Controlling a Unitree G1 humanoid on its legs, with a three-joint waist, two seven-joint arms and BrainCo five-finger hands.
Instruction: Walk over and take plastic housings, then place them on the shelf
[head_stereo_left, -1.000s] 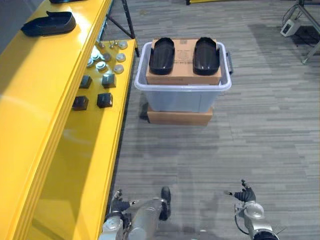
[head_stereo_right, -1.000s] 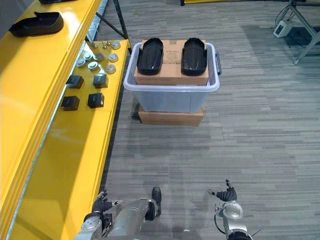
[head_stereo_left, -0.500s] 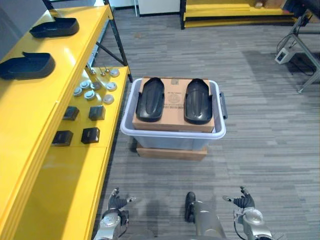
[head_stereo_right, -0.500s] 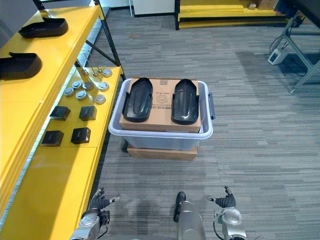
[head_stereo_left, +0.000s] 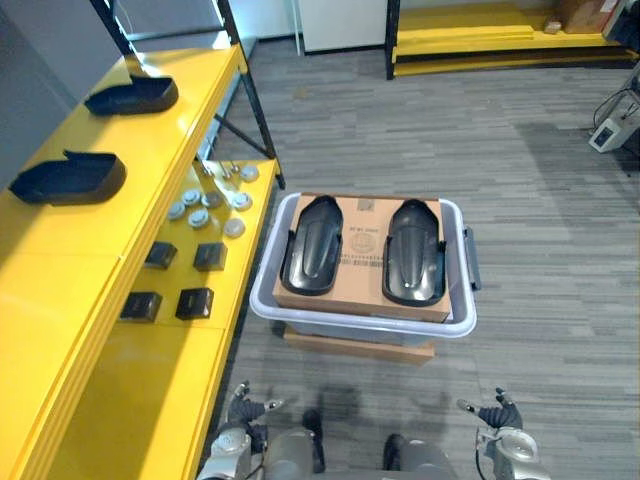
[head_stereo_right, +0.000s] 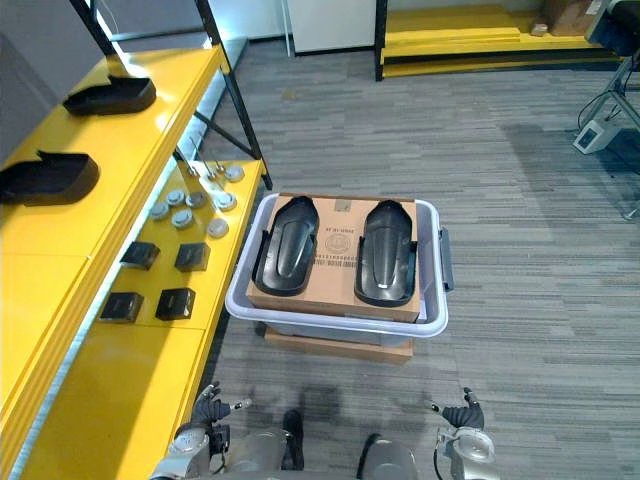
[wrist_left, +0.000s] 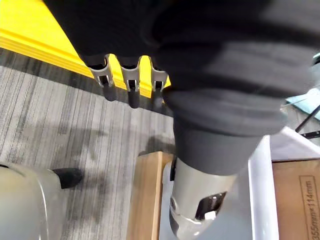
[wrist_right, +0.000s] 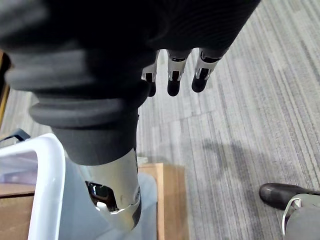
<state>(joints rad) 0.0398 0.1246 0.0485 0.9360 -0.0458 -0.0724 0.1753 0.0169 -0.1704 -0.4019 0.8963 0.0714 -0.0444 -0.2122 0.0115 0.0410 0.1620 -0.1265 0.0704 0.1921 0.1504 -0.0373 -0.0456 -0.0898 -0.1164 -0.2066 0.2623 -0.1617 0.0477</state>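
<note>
Workshop or stockroom: a yellow shelf of small parts beside the bin, another yellow rack beyond it.

A white tub holds a cardboard box; black blocks and round grey caps lie nearby.

I see two glossy black plastic housings lying side by side, close but not touching, on top of a cardboard box at my 12 o'clock. The left housing and the right housing are elongated shells, long axes pointing away from me. Two more lie on the top level of the yellow shelf around 10 o'clock: the nearer shelf housing and the farther shelf housing, well apart.
</note>
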